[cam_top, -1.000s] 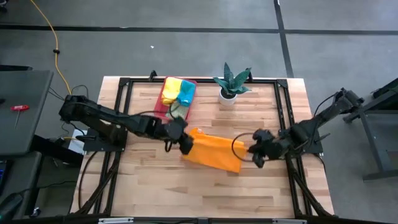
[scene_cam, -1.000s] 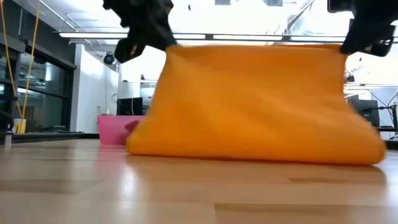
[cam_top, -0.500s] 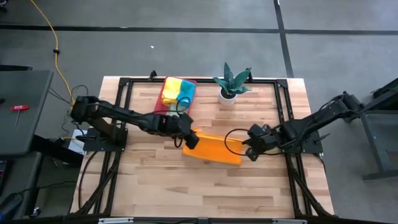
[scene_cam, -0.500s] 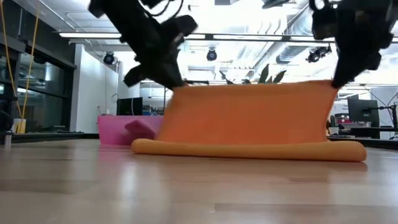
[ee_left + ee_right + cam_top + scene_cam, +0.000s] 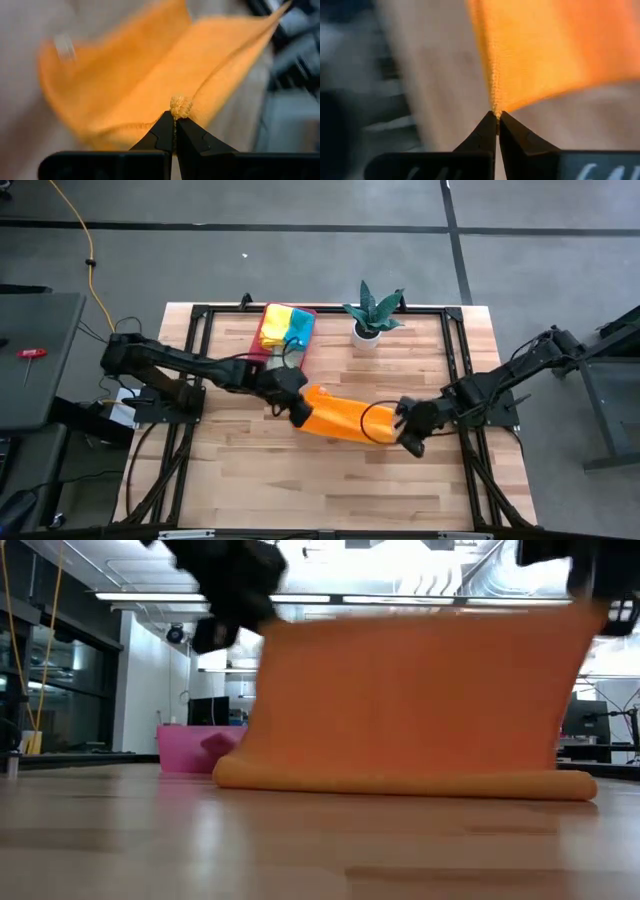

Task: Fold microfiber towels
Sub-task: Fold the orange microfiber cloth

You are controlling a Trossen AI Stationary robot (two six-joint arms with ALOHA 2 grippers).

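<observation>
I saw the left gripper point(image 5: 174, 121) with its jaws pressed together on a bunched corner of the orange towel point(image 5: 150, 75), and the right gripper point(image 5: 497, 118) pinched tight on another corner of the same cloth. From above, the left gripper point(image 5: 297, 411) sat at the towel's left end and the right gripper point(image 5: 408, 435) at its right end, near the middle of the table point(image 5: 330, 480). At table height, the orange towel point(image 5: 410, 700) hung between the two raised grippers as a broad sheet, its lower edge lying folded on the wood. Behind the left arm stood the pink tray point(image 5: 258, 350), holding a yellow towel point(image 5: 273, 326) and a teal towel point(image 5: 299, 328) side by side. A potted plant point(image 5: 372, 315) stood just right of the tray, near the table's far edge.
</observation>
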